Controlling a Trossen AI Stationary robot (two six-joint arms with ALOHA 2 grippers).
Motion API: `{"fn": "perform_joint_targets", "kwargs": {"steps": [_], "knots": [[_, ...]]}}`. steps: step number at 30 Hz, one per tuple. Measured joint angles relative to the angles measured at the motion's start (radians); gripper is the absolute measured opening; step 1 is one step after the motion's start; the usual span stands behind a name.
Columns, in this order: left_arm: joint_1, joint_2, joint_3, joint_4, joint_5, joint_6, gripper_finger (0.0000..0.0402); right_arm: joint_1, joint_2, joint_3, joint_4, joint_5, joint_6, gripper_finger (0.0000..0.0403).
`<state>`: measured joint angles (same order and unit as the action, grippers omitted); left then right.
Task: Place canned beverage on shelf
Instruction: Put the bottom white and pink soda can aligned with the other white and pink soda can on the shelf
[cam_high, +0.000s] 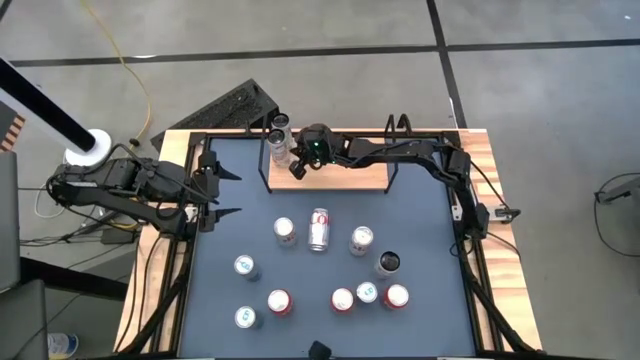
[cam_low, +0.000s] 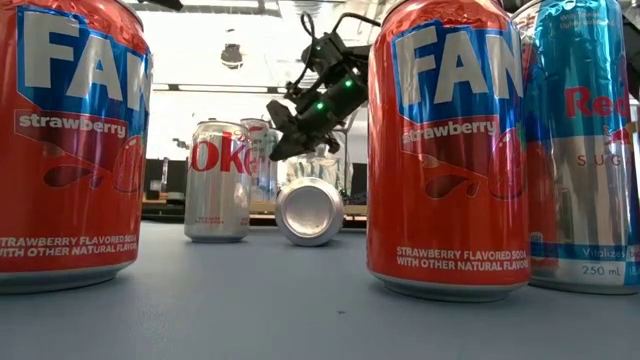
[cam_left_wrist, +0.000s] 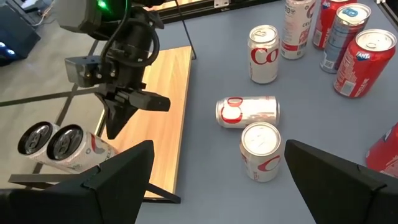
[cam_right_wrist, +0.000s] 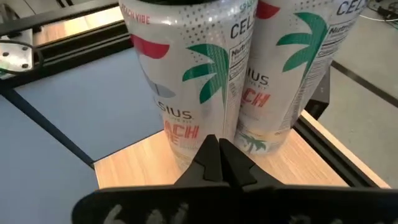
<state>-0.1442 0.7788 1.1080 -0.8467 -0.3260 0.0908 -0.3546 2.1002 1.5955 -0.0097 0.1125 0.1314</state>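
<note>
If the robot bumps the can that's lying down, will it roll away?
Probably yes. The lying can rests on its round side on the smooth table, so a sideways nudge would likely roll it. It might stop against the upright cans close beside it. Its metal skin looks slick, so fingers could slip.

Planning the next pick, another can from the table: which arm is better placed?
Probably left: the left gripper is open beside the loose cans, while the right gripper is shut over the shelf.
</note>
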Motion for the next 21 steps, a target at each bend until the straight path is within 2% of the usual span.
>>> {"fn": "perform_joint_targets", "kwargs": {"steps": [5, 8, 12, 14, 21], "knots": [[0.0, 0.0, 0.0, 0.0, 0.0, -0.014, 0.0352, 0.007, -0.005, -0.001, -0.052, 0.007, 0.003, 0.0], [0.0, 0.0, 0.0, 0.0, 0.0, -0.016, 0.0352, 0.03, -0.011, 0.002, -0.025, 0.009, -0.009, 0.0], [0.0, 0.0, 0.0, 0.0, 0.001, -0.016, 0.0352, 0.043, -0.012, 0.052, -0.115, 0.148, -0.028, 0.0], [0.0, 0.0, 0.0, 0.0, 0.001, -0.016, 0.0352, 0.024, -0.012, 0.076, -0.145, 0.181, -0.028, 0.0], [0.0, 0.0, 0.0, -0.001, 0.001, -0.007, 0.0352, -0.039, -0.013, 0.126, -0.13, 0.149, 0.0, 0.0]]}}
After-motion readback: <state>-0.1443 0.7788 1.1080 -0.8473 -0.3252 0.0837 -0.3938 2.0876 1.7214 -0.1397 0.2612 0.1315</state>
